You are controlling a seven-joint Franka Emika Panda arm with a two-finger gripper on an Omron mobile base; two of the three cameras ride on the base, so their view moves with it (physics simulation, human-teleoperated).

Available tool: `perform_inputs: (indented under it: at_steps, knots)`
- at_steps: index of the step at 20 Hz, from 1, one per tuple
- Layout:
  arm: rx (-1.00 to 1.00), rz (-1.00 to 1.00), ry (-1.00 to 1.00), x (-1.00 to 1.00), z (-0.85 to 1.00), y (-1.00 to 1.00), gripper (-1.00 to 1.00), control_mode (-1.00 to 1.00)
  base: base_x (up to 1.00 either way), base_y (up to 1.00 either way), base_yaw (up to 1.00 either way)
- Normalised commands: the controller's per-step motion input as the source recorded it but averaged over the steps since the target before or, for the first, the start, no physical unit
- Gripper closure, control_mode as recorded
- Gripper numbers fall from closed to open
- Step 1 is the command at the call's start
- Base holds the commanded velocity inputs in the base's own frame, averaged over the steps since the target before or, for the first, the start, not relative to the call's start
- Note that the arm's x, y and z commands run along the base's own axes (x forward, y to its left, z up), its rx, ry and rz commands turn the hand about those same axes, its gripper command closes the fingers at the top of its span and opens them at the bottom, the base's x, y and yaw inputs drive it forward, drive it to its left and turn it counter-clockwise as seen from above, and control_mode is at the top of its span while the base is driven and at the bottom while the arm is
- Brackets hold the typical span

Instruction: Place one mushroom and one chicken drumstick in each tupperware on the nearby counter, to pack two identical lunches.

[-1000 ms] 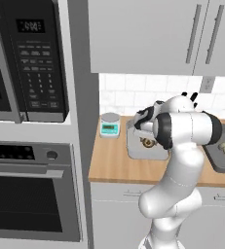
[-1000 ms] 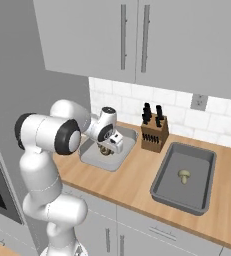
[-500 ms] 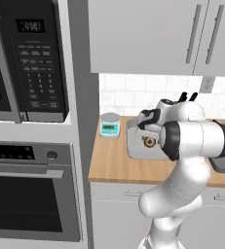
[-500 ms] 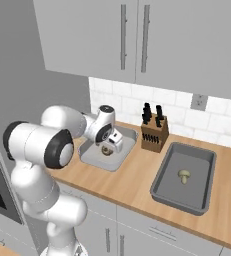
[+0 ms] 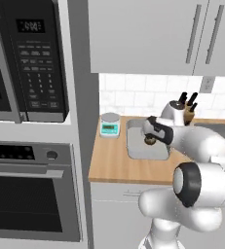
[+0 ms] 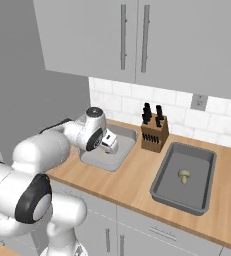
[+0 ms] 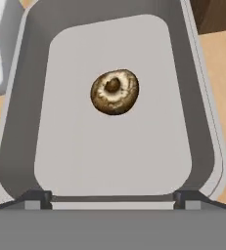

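A: Two finger tips point(image 7: 38, 196) sit far apart at the bottom of the hand view, so the gripper point(image 7: 112, 197) is spread wide and holds nothing.

B: What lies straight under it?

A: One brown mushroom point(image 7: 114, 92), loose on the floor of the light grey tupperware point(image 7: 16, 122), ahead of the tips and touching neither. In the left base view the same mushroom point(image 5: 149, 141) shows just below the hand.

B: And further off?

A: Beside that box, on its far left, a scale point(image 5: 109, 124) with a teal display. To the gripper's right stands a knife block point(image 6: 154, 135), then the dark tupperware point(image 6: 163, 176) with a pale mushroom point(image 6: 184, 175) inside. Both boxes rest on the counter point(image 6: 132, 187).
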Motion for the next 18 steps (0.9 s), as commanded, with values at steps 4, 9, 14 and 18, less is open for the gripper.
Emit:
perform_inputs:
  at_steps: [4,9,14,18]
  knots:
    - [-0.04,0.03,-0.12,-0.65,0.59,0.09,-1.0,-1.0,0.0,0.0,0.0]
    - [-0.01,0.03,-0.09,-0.61,0.73,0.08,-1.0,-1.0,0.0,0.0,0.0]
    - [-0.01,0.01,-0.05,-0.65,0.71,0.03,-1.0,-1.0,0.0,0.0,0.0]
    - [0.0,0.02,0.0,-0.63,0.64,0.05,-1.0,-1.0,0.0,0.0,0.0]
